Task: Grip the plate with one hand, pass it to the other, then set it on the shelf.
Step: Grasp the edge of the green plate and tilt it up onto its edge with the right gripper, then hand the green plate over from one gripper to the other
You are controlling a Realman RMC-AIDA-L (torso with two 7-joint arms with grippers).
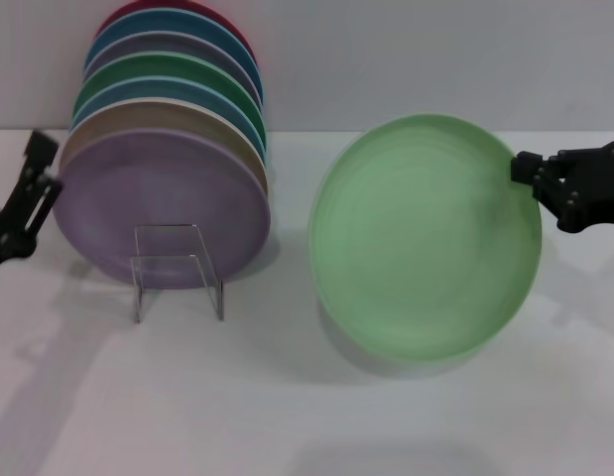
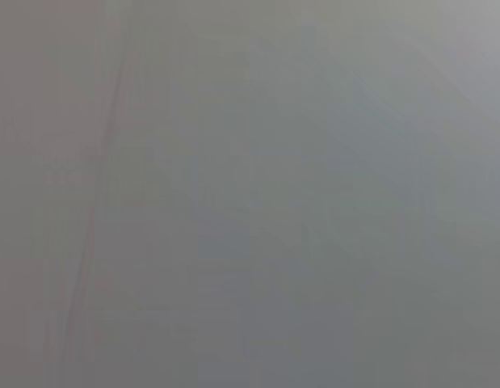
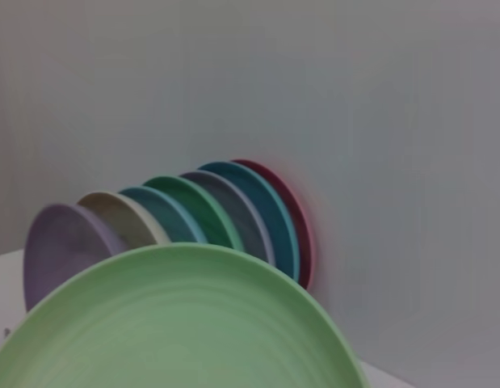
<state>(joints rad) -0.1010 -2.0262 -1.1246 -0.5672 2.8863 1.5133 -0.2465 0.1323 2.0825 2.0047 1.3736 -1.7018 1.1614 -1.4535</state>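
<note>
The pale mint-green plate [image 1: 426, 248] is held up on edge above the white table, its face towards me. My right gripper [image 1: 533, 177] is shut on its upper right rim. The plate's rim fills the foreground of the right wrist view [image 3: 177, 323]. The metal wire shelf [image 1: 176, 260] stands on the table to the left of the plate, just in front of a lilac plate [image 1: 158, 198]. My left gripper [image 1: 39, 178] is at the far left, beside the lilac plate and apart from the mint plate. The left wrist view shows only a plain grey surface.
Several coloured plates stand on edge in a row behind the lilac plate [image 3: 64, 242], back to a dark red one [image 3: 302, 226] near the wall. The white table [image 1: 287, 397] stretches in front of the shelf and under the held plate.
</note>
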